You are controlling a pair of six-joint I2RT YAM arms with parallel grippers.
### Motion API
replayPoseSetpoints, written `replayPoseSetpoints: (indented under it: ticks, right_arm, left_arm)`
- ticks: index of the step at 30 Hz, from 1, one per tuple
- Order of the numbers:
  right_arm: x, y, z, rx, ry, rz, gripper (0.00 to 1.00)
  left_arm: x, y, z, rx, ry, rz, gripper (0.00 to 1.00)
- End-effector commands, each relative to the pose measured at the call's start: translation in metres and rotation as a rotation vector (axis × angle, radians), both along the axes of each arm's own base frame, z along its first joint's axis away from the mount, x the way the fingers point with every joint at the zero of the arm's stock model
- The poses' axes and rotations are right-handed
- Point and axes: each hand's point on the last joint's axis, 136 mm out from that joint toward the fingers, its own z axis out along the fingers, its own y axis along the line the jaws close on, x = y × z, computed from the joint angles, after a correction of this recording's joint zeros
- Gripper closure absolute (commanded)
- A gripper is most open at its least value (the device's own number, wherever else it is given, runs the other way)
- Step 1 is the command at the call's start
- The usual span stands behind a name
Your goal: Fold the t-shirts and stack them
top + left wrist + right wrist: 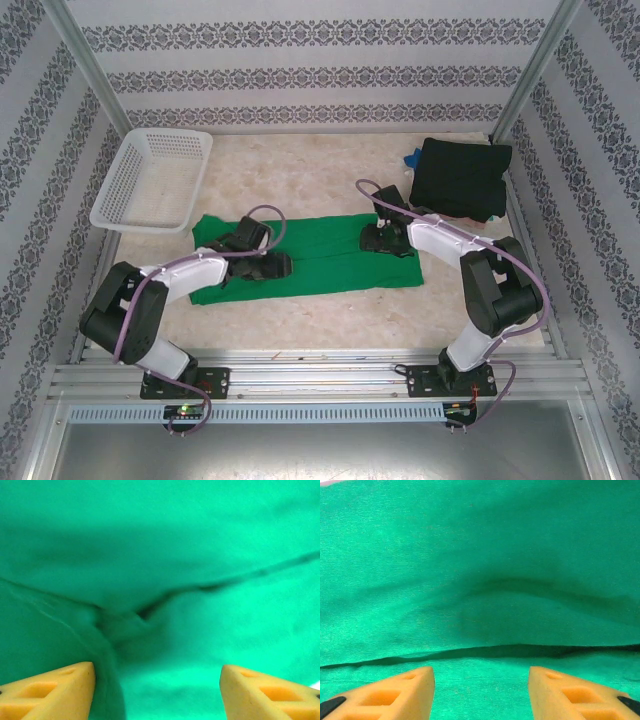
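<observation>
Since the green t-shirt (pixel 320 262) lies as a long band across the middle of the table (pixel 300 170), its long axis parallel to the near edge, each arm has its own end closest. The left gripper (pixel 275 266) sits low over the left half and the right gripper (pixel 375 240) over the right end, by the band's far edge. Both are part open with nothing between the jaws, and a fold edge crosses just ahead of each. A folded black t-shirt (pixel 462 178) waits at the far right corner, nearer the right arm.
</observation>
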Motion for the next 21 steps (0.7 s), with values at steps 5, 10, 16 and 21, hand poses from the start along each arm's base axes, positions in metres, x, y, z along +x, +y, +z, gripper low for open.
replayPoseSetpoints:
  ticks: [5,10,16,21]
  right_arm:
    - [0.027,-0.011,0.026,-0.029,-0.064,-0.013,0.44]
    - [0.053,0.004,0.026,-0.016,-0.076,0.013,0.44]
    - [0.061,0.007,-0.006,-0.101,0.023,0.012,0.47]
    - [0.034,0.022,-0.023,-0.123,0.066,0.047,0.46]
  left_arm:
    - [-0.035,0.008,0.027,-0.062,-0.056,0.021,0.23]
    - [-0.012,0.056,0.058,0.097,-0.184,0.118,0.12]
    - [0.034,0.073,0.019,0.138,-0.079,0.190,0.12]
    - [0.068,0.072,-0.020,0.209,0.005,0.190,0.12]
